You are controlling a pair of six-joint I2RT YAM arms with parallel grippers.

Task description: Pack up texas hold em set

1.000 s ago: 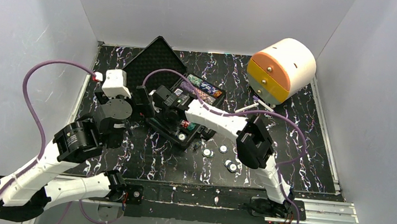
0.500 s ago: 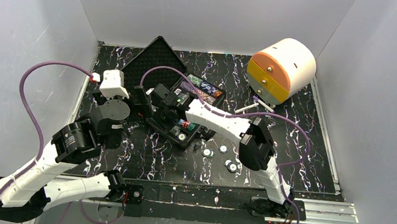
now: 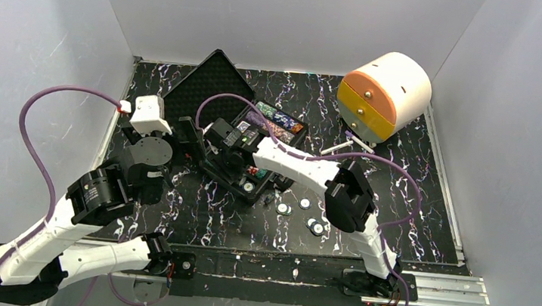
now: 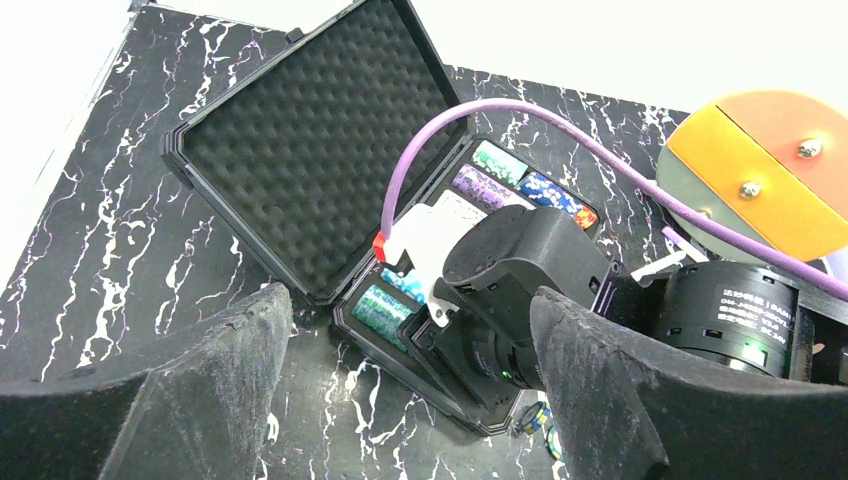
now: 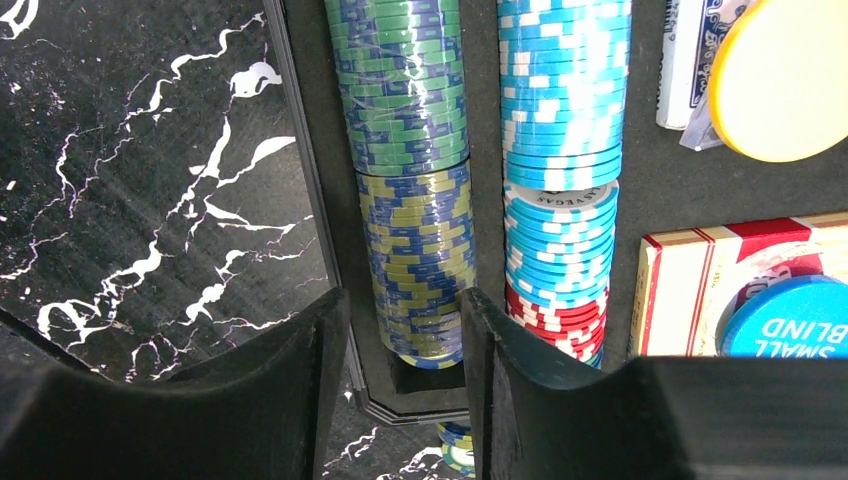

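The black case [image 3: 295,127] lies open, its foam lid [image 4: 310,140] tilted back to the left. Rows of chips fill the base: green and yellow-blue [image 5: 415,250], light blue and red [image 5: 560,200]. Beside them lie a red card deck [image 5: 690,290], a yellow button [image 5: 790,80] and a blue "small blind" button [image 5: 790,320]. My right gripper [image 5: 405,385] hangs over the base's near corner, open, its fingers flanking the near end of the yellow-blue row. My left gripper [image 4: 400,400] is wide open and holds nothing, above the table just left of the case [image 4: 400,345].
A few loose chips [image 3: 304,211] lie on the marbled table right of the case, some showing under the case corner [image 5: 457,447]. The cream-and-orange drawer box [image 3: 384,95] stands at the back right, a white stick [image 3: 349,142] before it. Grey walls enclose the table.
My left arm has drawn back a little to the left, away from the case. The right gripper has stayed over the case's near-left part, shifting only slightly.
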